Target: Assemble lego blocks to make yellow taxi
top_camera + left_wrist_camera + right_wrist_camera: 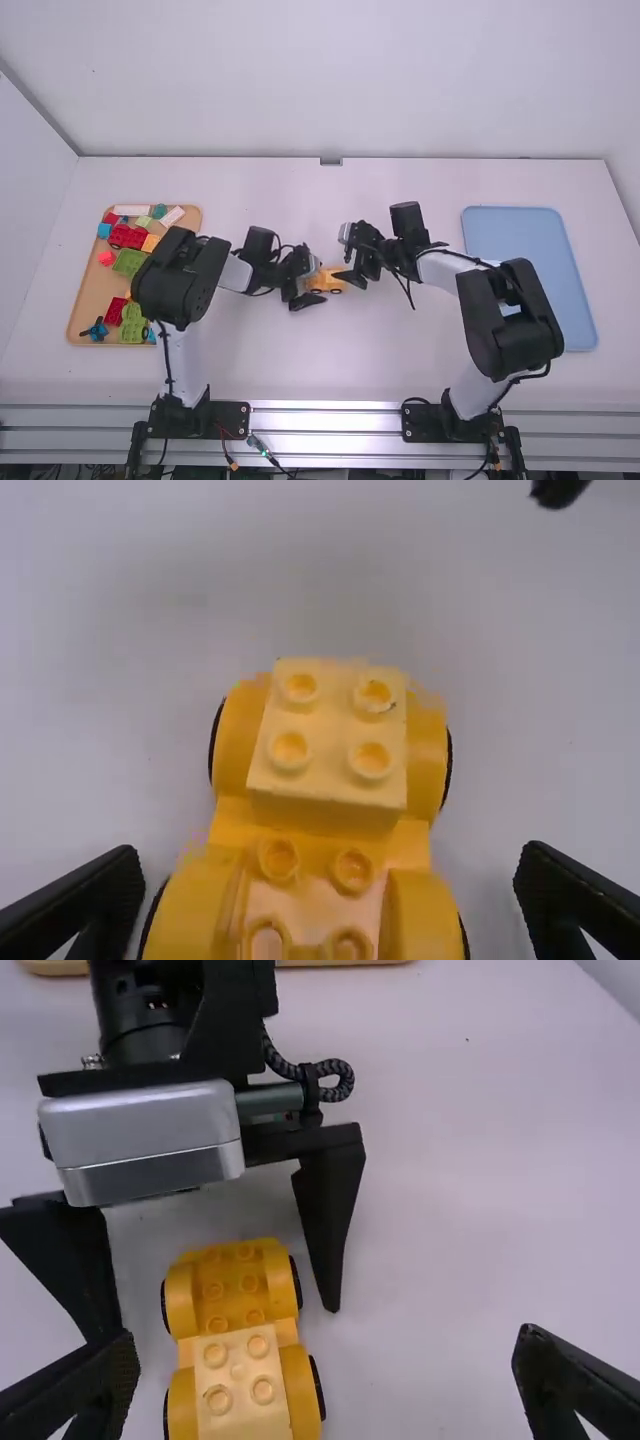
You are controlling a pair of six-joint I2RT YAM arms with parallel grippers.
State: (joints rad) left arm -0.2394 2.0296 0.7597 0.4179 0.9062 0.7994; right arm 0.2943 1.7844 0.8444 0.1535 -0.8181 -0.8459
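Near the middle of the table, in the high view, the yellow car (pixel 328 280) stands between my left gripper (pixel 308 283) and my right gripper (pixel 348 262). In the left wrist view, a pale yellow brick (pixel 328 735) is mounted on one end of the yellow car base (pixel 315 815). My left gripper (pixel 328 900) is open, its fingers apart on either side of the car's other end. The right wrist view has the same pale brick (pixel 240 1385) on the car base (pixel 232 1285); my right gripper (pixel 325 1385) stands open with nothing between its pads.
A wooden tray (pixel 88 312) of red, green, blue and other coloured pieces lies at the left, partly behind the left arm. At the right is a blue tray (pixel 515 235), beyond the right arm.
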